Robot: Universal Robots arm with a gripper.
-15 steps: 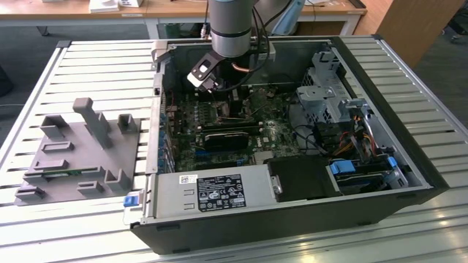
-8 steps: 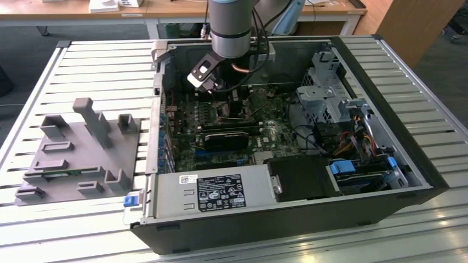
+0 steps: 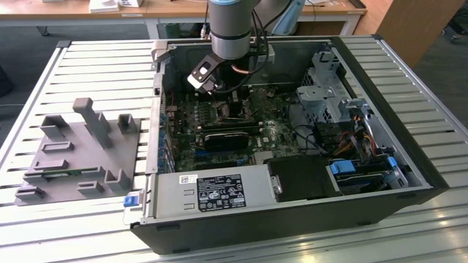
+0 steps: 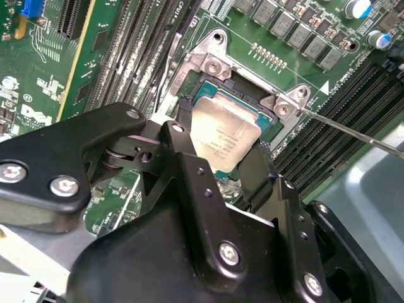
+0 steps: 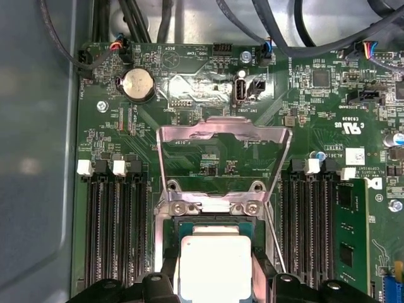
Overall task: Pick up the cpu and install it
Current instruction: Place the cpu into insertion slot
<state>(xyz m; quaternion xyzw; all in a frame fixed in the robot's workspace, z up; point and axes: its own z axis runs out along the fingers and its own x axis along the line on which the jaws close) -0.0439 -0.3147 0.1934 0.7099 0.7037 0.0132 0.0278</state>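
Note:
The cpu [image 4: 227, 129], a flat square chip with a silver top, sits level in the motherboard socket [image 4: 211, 63] or just above it; which of the two I cannot tell. My gripper [image 4: 218, 144] is shut on the cpu, with a black finger [image 4: 183, 148] pressed against each of two opposite edges. In the first wrist view the cpu [image 5: 214, 268] lies between the fingers [image 5: 169, 281], below the socket's raised metal load plate [image 5: 224, 136]. In the exterior view the gripper [image 3: 232, 105] reaches down into the open computer case [image 3: 409, 164] over the motherboard.
The thin socket lever [image 4: 353, 134] sticks out beside the socket. Memory slots [image 5: 113, 233] flank it, one holding a green memory stick [image 5: 350, 233]. A power supply [image 3: 212, 192], drive cage [image 3: 329, 93] and cables crowd the case. A grey fixture [image 3: 80, 148] stands on the slatted table.

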